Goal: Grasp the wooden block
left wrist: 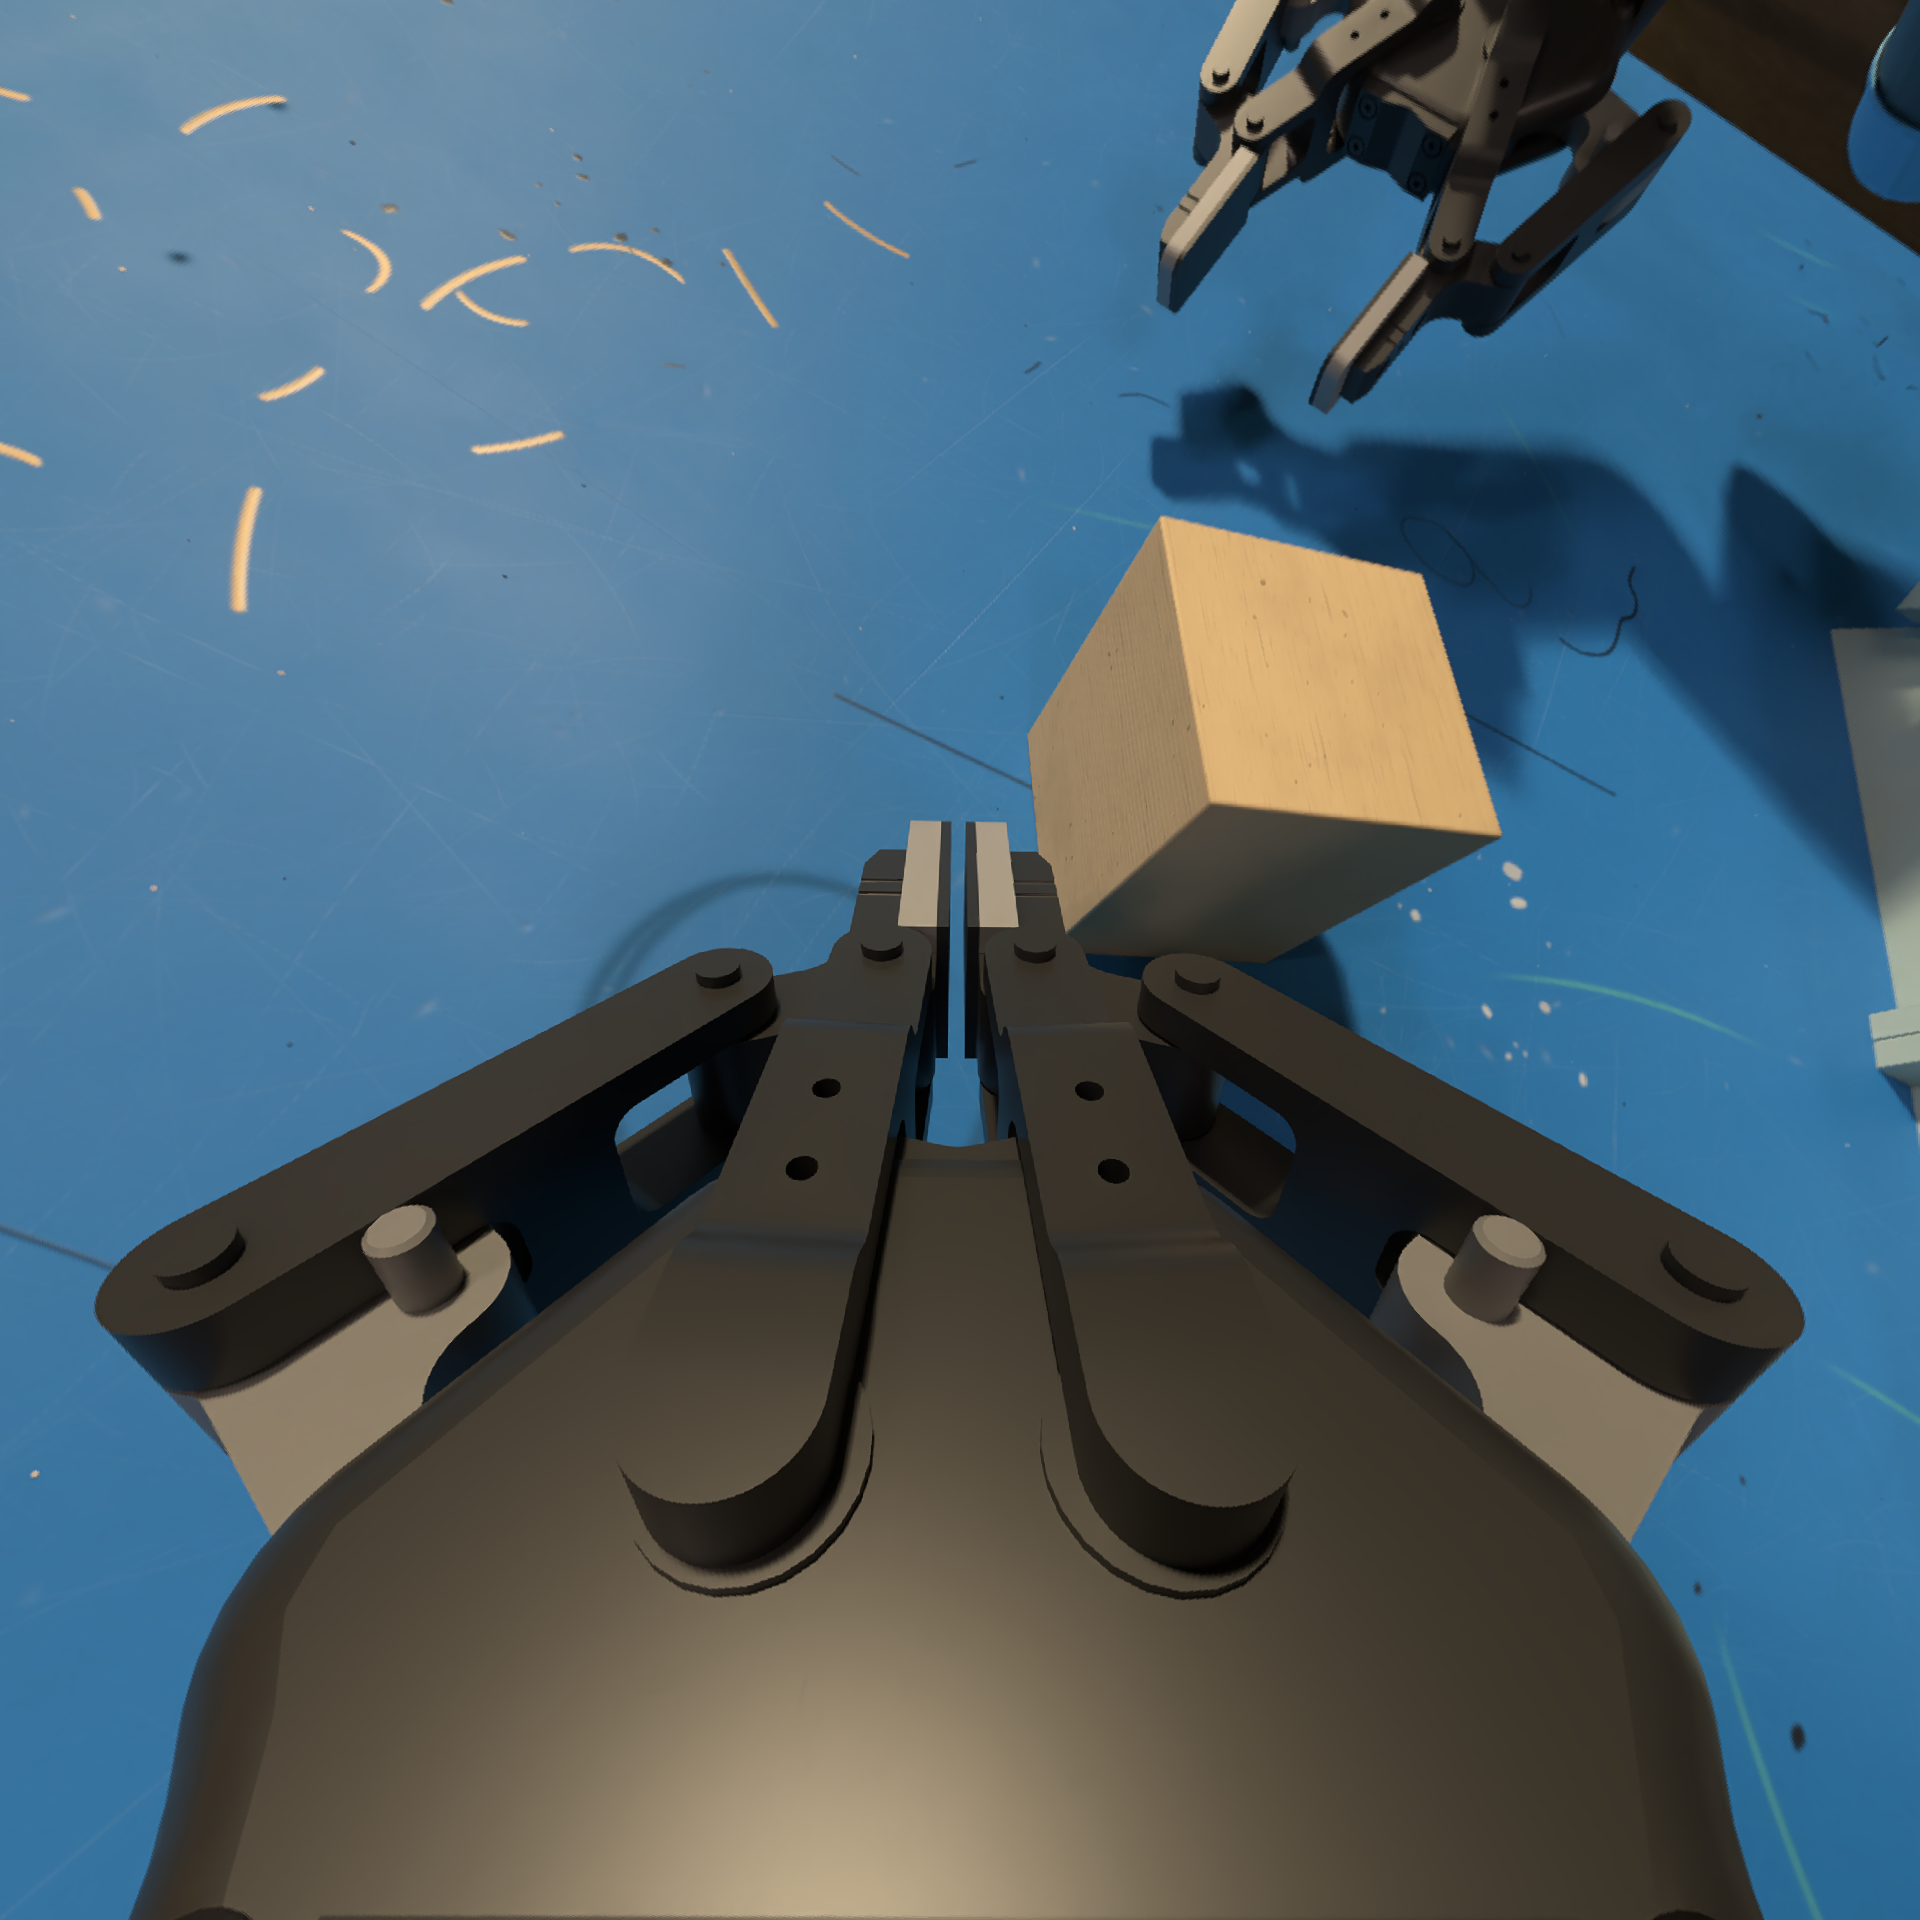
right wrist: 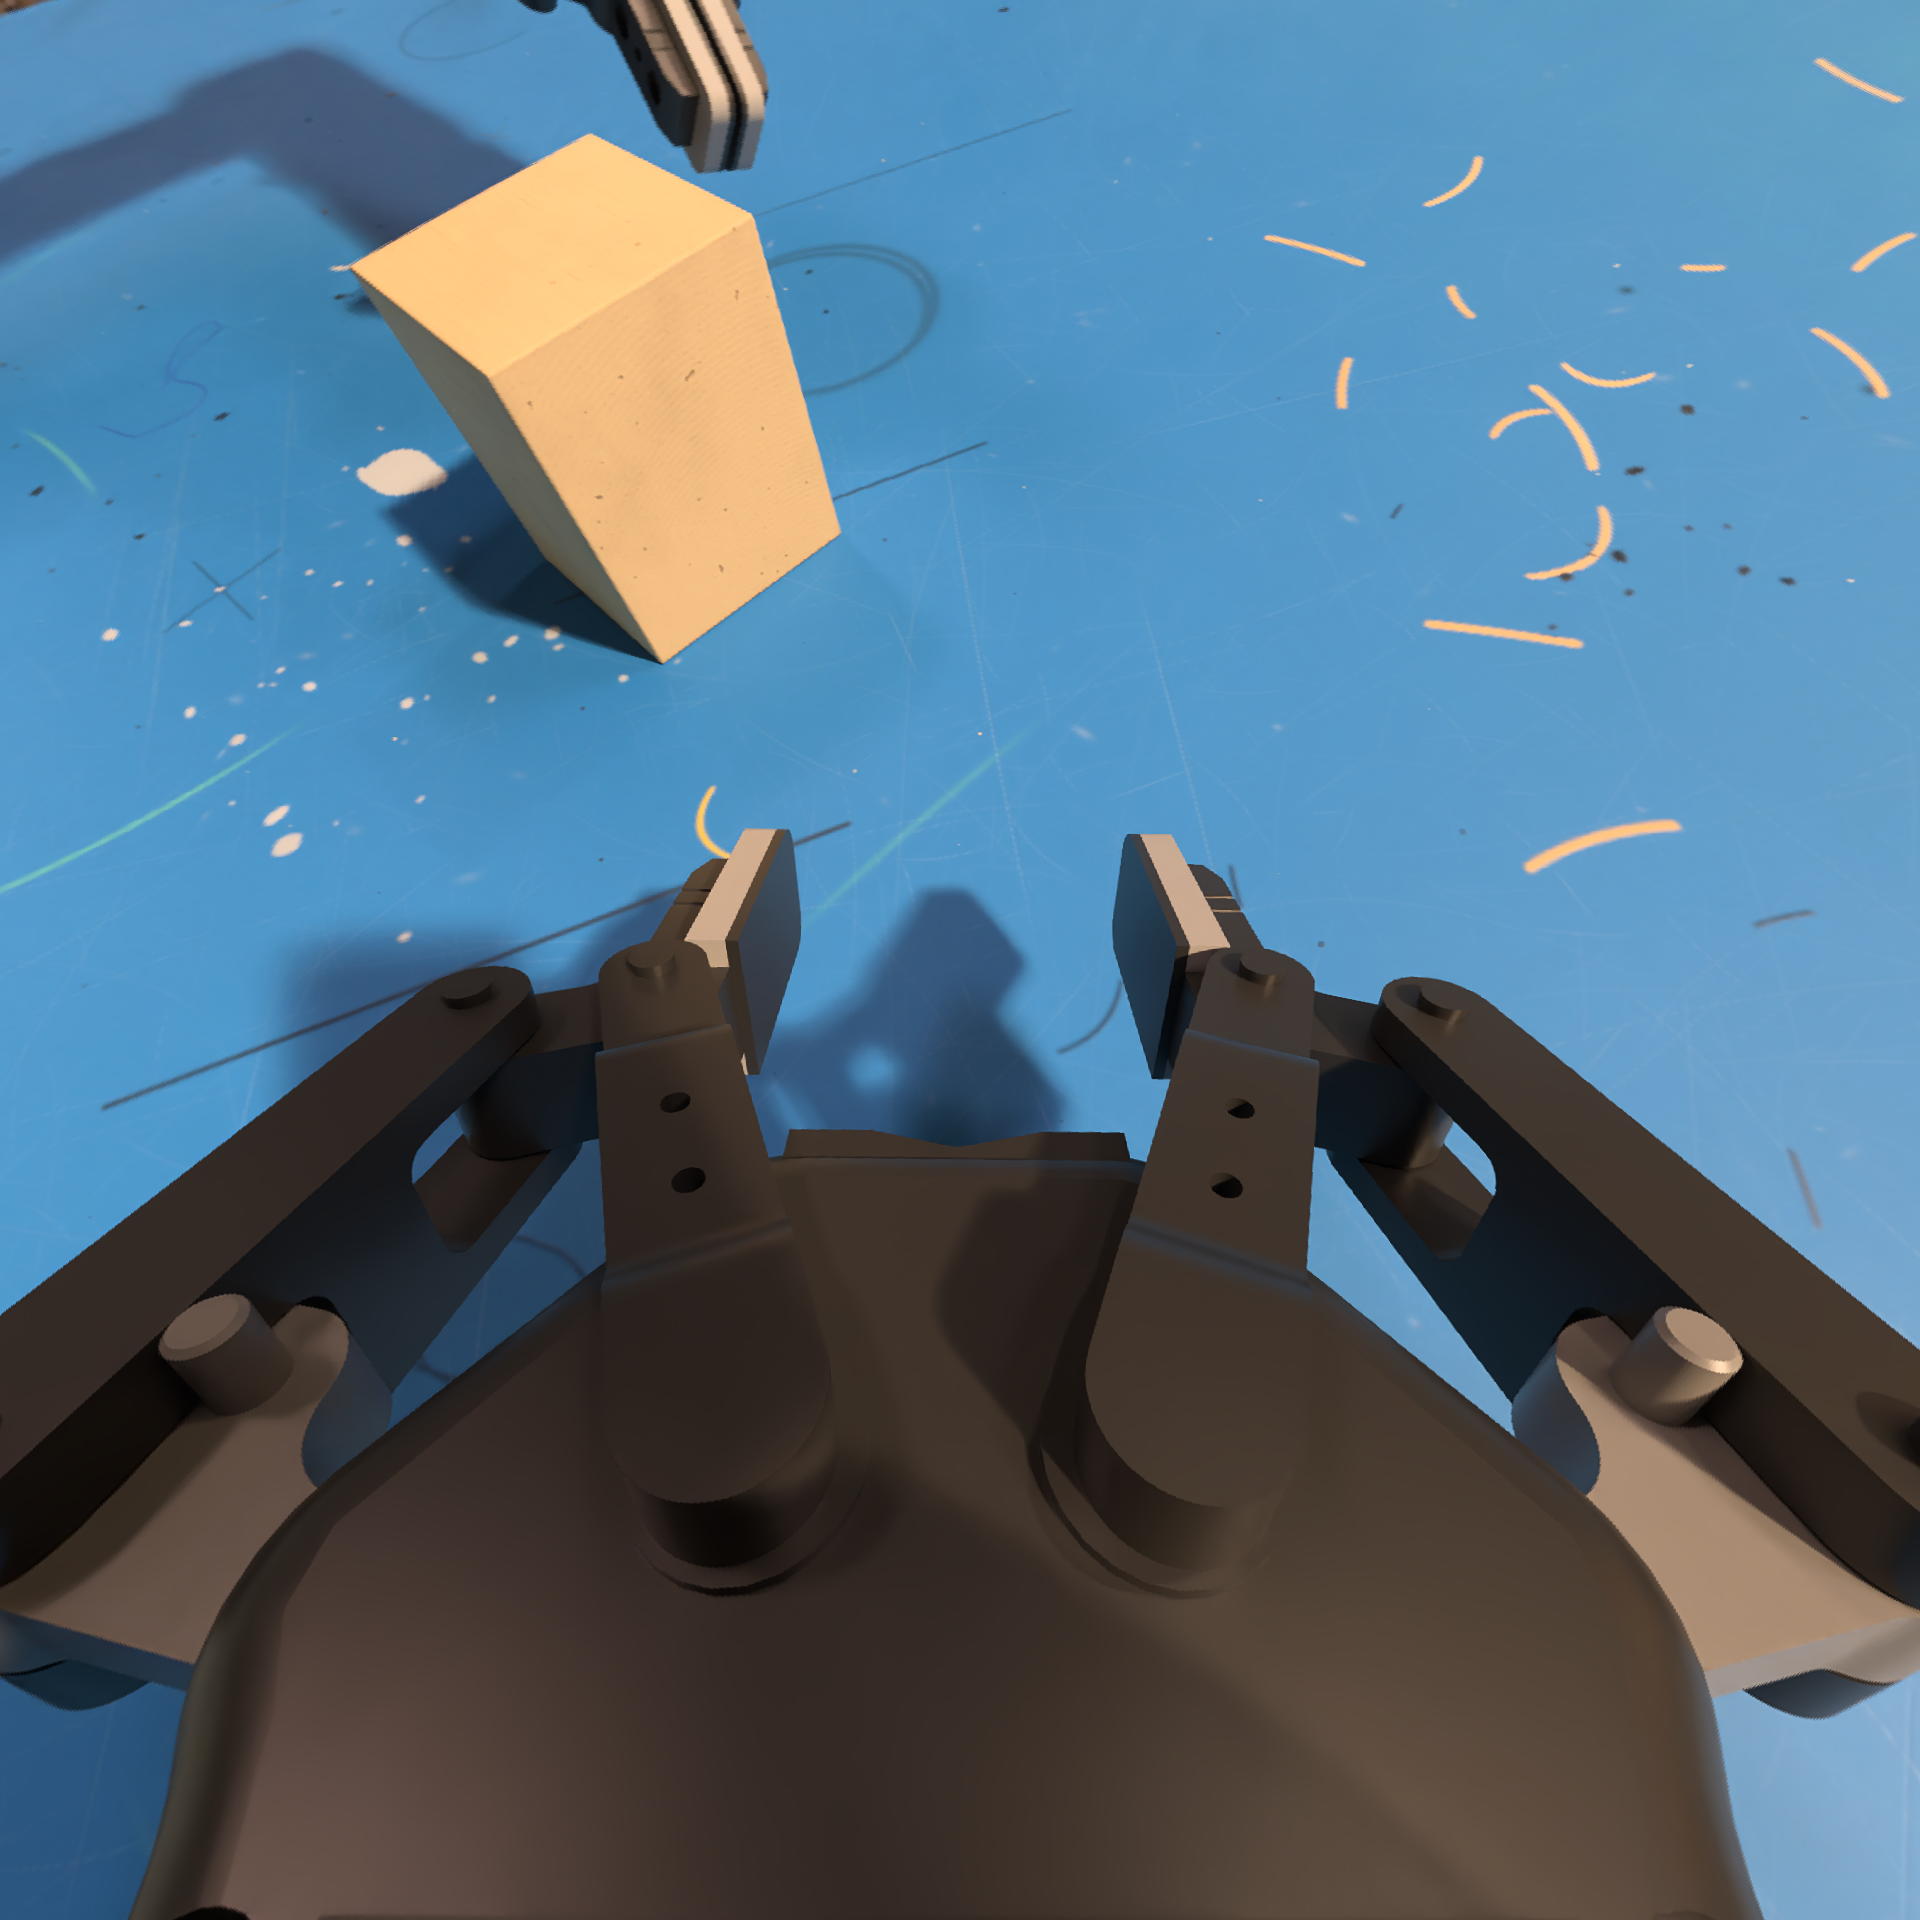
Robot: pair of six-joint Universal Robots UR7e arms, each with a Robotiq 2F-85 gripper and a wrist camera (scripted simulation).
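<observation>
On the blue desk [left wrist: 520,727] the wooden block [left wrist: 1257,727] stands free, just right of the clenched, empty left tool [left wrist: 958,873] and ahead-left of the released right tool [right wrist: 951,914], which is farther off.

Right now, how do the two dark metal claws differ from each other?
The left dark metal claw has its fingers pressed nearly together, holding nothing; the right dark metal claw has its fingers spread wide apart. The left claw's tips sit right beside the pale wooden block, while the right claw hangs farther from it, over the scuffed blue tabletop. Both are the same two-fingered build, and neither grips the block.
</observation>
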